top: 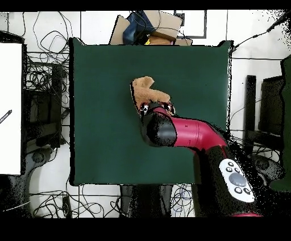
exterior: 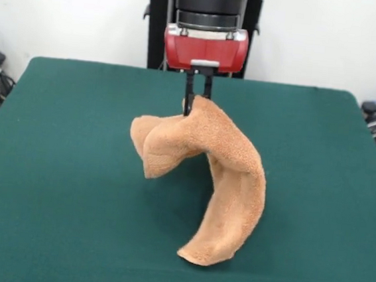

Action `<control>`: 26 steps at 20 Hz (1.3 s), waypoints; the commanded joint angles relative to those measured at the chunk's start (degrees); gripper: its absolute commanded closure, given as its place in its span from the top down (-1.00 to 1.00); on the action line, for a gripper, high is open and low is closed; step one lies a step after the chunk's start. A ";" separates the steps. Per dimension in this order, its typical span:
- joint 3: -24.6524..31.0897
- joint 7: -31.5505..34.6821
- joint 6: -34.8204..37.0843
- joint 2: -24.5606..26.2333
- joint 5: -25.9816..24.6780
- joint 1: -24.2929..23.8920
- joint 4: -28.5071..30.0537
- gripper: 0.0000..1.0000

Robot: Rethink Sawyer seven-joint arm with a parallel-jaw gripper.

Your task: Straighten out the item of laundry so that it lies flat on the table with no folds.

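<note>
The item of laundry [exterior: 222,164] is a tan terry towel hanging in the air above the table [exterior: 52,168]. My gripper [exterior: 197,104] is shut on its top edge, and the cloth droops from there in two folded lobes. The longer lobe curls down to the right and its tip touches or nearly touches the green top. In the overhead view the item of laundry [top: 146,90] shows just beyond my gripper [top: 152,107], with the arm covering part of it.
The red and black arm [top: 193,133] reaches over the table's [top: 102,68] middle from the base side. Cardboard boxes [top: 153,25] and cables lie off the table's edges. A white surface [top: 10,108] stands at the left.
</note>
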 commanded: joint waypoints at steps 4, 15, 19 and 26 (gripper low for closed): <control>-1.51 11.35 3.88 -2.81 3.87 2.49 4.85 1.00; -2.70 10.66 4.15 -3.73 5.26 3.66 5.27 1.00; -3.69 10.14 3.17 -1.61 4.46 4.16 4.06 1.00; -4.17 9.68 0.93 1.25 3.89 4.45 2.75 1.00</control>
